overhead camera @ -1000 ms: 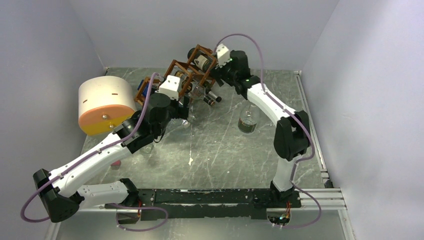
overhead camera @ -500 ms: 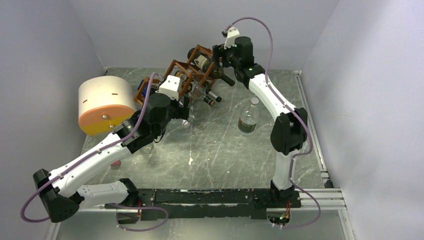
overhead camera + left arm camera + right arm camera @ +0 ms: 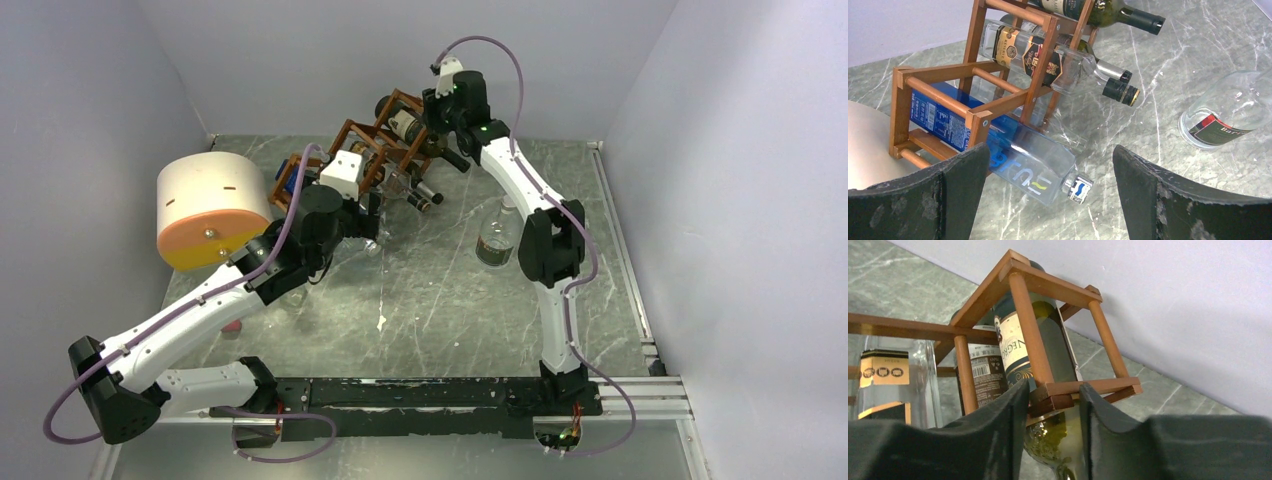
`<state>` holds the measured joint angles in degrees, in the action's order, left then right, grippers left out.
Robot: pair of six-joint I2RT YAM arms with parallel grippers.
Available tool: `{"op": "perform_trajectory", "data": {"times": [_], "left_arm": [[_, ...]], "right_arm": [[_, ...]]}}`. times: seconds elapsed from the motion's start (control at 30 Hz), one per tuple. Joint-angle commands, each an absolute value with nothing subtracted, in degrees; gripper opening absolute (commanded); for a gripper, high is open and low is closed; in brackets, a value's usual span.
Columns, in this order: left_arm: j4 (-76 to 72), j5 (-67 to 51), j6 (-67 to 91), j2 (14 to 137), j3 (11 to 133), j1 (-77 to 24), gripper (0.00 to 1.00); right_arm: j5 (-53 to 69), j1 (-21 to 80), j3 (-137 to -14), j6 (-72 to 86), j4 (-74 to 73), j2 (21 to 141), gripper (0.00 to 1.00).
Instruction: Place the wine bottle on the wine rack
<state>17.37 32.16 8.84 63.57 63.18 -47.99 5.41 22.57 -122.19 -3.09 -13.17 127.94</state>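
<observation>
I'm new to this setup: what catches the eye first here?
The reddish-brown wooden lattice wine rack stands at the table's far middle, with bottles lying in its cells. The right end effector reaches its top cell, and a big cream-and-orange cylinder sits left.

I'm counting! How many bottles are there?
6. Five lie in the rack: a green one on top, a clear one and a dark one in the middle, another clear one and a blue one lowest. A sixth one stands on the table. More may be hidden.
</observation>
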Motion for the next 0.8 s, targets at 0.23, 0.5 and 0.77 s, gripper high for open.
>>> {"op": "perform_trajectory", "data": {"times": [0.23,0.5,0.77], "left_arm": [[17.3,30.7,9.2,63.6,64.9,-47.0,0.96],[17.5,30.3,9.6,63.6,65.0,-46.9,0.96],[17.7,30.0,10.0,63.3,65.1,-46.9,0.96]], "right_arm": [[0.8,23.3,-111.2,-9.3,-15.7,118.2,0.19],[-6.1,23.2,-103.8,-8.8,-17.1,111.2,0.18],[-2.4,23.2,-101.5,-5.7,-17.3,105.1,0.70]]}}
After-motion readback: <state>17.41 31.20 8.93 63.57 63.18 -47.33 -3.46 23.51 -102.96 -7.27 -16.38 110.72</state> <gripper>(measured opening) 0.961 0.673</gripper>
